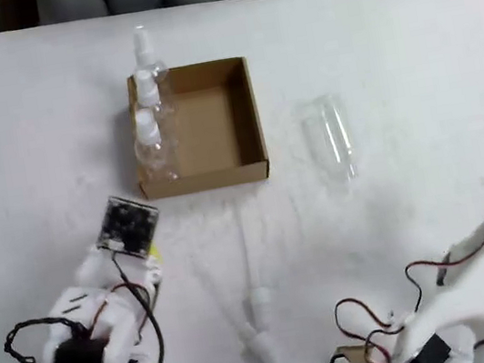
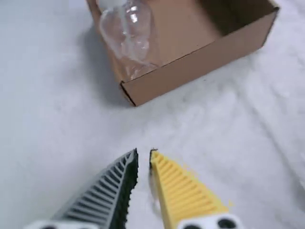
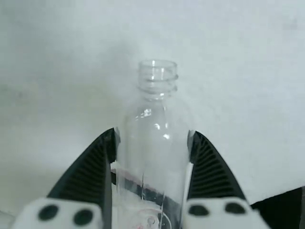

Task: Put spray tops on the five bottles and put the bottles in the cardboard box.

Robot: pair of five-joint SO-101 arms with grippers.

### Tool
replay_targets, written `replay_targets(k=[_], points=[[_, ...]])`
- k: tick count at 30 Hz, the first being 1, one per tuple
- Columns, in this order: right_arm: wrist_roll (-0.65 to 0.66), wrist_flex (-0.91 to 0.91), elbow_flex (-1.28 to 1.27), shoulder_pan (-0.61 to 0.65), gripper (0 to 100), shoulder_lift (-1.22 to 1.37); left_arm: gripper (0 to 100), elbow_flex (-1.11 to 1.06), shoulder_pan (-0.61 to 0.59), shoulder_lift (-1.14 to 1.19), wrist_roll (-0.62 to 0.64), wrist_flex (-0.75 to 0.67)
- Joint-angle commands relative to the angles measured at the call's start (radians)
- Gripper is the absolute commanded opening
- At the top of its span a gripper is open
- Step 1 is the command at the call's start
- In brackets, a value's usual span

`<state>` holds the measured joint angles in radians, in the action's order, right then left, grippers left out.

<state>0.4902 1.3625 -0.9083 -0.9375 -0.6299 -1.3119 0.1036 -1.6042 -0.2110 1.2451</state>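
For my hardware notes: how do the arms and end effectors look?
Left arm and right arm are white, with black cables and red wires. Left end effector: one grey and one yellow ribbed finger. Right end effector: two black ribbed fingers on white bases.

Five clear bottles in all: three capped bottles [image 1: 153,145] left of centre, one lying bottle [image 1: 331,135] right of centre, and a second open bottle [image 3: 152,138]. Two loose spray tops [image 1: 260,306] sit at lower centre. One cardboard box [image 1: 215,126].

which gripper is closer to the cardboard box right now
Left. The left gripper sits just short of a corner of the cardboard box; the right gripper is far off to the side, holding a bottle.
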Motion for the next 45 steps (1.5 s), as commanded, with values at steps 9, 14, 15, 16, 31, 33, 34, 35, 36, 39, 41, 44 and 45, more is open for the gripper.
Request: replay_targets(k=[9, 14, 15, 16, 31, 33, 34, 35, 36, 39, 41, 44, 45], points=[[-0.063, -0.148, -0.08, -0.12, 1.6, -0.097, 6, 0.169, 0.383, 0.294, -0.011, 0.054], [-0.064, -0.148, -0.083, -0.119, 1.6, -0.096, 6, 0.29, 0.587, 0.607, 0.012, 0.057], [-0.064, -0.148, -0.083, -0.119, 1.6, -0.096, 6, 0.305, 0.624, 0.651, 0.041, 0.052], [-0.063, -0.148, -0.083, -0.119, 1.6, -0.096, 6, 0.321, 0.656, 0.688, 0.078, 0.051], [-0.057, -0.151, -0.092, -0.119, 1.6, -0.096, 27, 0.172, 0.814, 0.878, 0.457, -0.315], [-0.057, -0.151, -0.092, -0.119, 1.6, -0.096, 27, 0.14, 0.779, 0.914, 0.457, -0.374], [-0.057, -0.151, -0.092, -0.119, 1.6, -0.097, 27, 0.135, 0.754, 0.935, 0.457, -0.404], [-0.057, -0.151, -0.092, -0.119, 1.6, -0.097, 27, 0.133, 0.727, 0.958, 0.457, -0.428], [-0.057, -0.151, -0.092, -0.116, 1.6, -0.097, 27, 0.135, 0.7, 0.98, 0.457, -0.448], [-0.057, -0.151, -0.094, -0.101, 1.6, -0.097, 27, 0.135, 0.657, 1.043, 0.457, -0.505], [-0.057, -0.151, -0.094, -0.099, 1.6, -0.097, 27, 0.135, 0.657, 1.079, 0.453, -0.525], [-0.057, -0.151, -0.094, -0.099, 1.6, -0.097, 27, 0.135, 0.661, 1.116, 0.457, -0.542], [-0.057, -0.151, -0.094, -0.099, 1.6, -0.097, 27, 0.135, 0.661, 1.122, 0.457, -0.545]])
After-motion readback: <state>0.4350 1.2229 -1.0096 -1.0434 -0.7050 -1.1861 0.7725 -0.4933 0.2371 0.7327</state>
